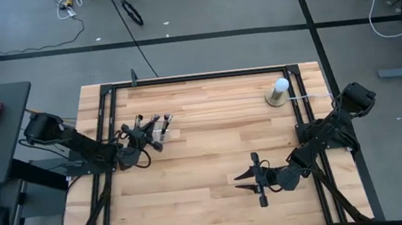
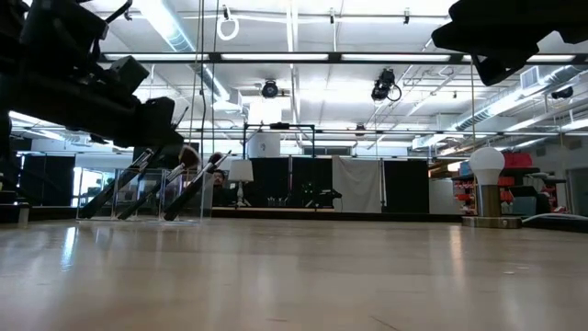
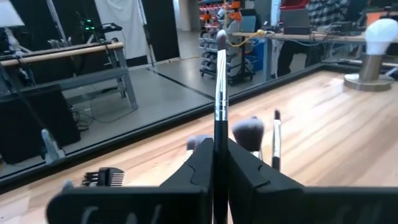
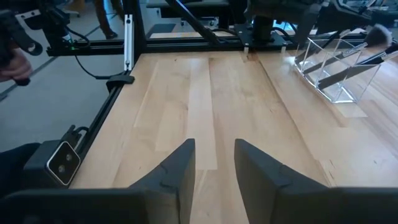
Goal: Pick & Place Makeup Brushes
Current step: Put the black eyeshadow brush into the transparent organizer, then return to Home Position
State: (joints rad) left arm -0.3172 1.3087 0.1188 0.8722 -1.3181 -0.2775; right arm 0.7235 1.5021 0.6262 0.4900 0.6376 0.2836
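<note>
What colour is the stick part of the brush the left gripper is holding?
Black, with a silver band. The brush in the left gripper shows best in the left wrist view.

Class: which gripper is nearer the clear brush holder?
Left. The left gripper is right beside the clear holder, gripping a brush; the right gripper waits across the table.

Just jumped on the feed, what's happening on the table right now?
The left gripper is shut on a makeup brush, holding it by the clear holder where other brushes stand. The right gripper waits open over bare tabletop on the right. The white ball lamp sits untouched at the far corner.
</note>
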